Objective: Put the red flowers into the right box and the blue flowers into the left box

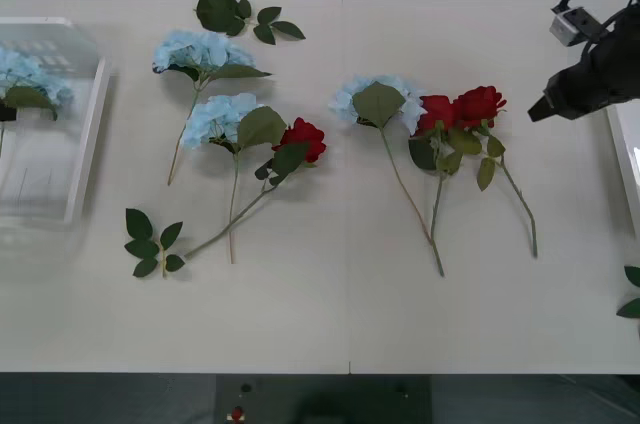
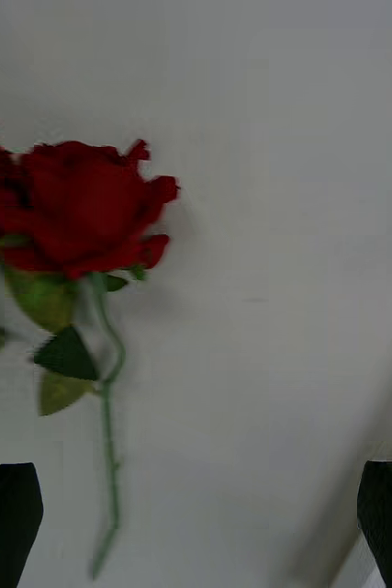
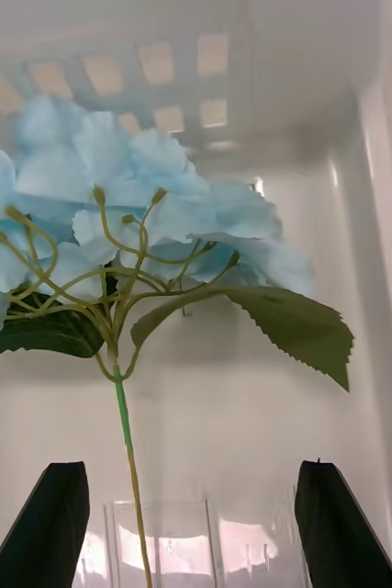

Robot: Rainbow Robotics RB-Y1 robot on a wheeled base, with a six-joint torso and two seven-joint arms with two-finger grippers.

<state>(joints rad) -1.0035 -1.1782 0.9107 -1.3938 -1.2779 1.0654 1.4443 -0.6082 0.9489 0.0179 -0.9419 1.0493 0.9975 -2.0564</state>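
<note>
The right gripper (image 1: 545, 104) hangs above the counter (image 1: 400, 314) at its right side, just past the red flowers (image 1: 478, 104), its dark body angled toward them. In the right wrist view its jaws stand wide apart and empty, one fingertip (image 2: 7, 524) at each corner, over a rose whose stem runs lengthwise toward the camera.

The left gripper (image 3: 191, 528) is over the left box (image 1: 85, 159), jaws wide; a blue flower's thin stem runs between them without touching either finger, its head pointing away toward the slatted wall.

On the counter, three more blue flowers (image 1: 205, 52) and three roses lie with stems trailing toward the robot. The right box (image 1: 628, 159) shows at the far right edge.
</note>
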